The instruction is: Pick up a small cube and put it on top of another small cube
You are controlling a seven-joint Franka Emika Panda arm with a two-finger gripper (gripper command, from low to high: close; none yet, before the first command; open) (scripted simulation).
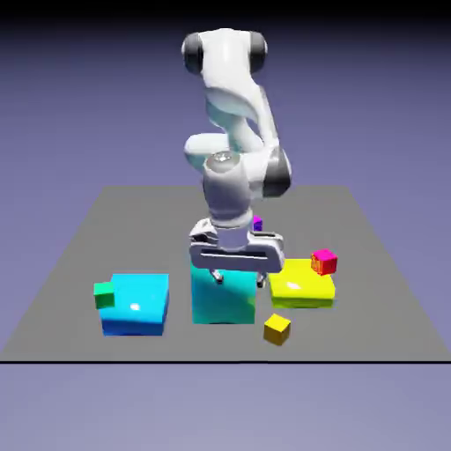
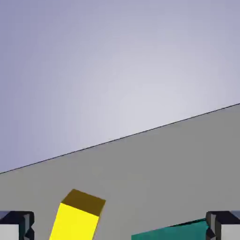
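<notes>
- The white robot's hand (image 1: 238, 277) hangs with its fingers spread wide, empty, over the tall teal block (image 1: 223, 299).
- The tiny yellow-orange cube (image 1: 277, 329) sits on the grey bench (image 1: 370, 291), just beside that block, untouched.

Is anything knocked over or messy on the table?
Nothing is knocked over. The small yellow-orange cube sits apart near the front edge, turned a bit askew compared with the big blocks. The open hand holds nothing, hanging over the teal block.
</notes>
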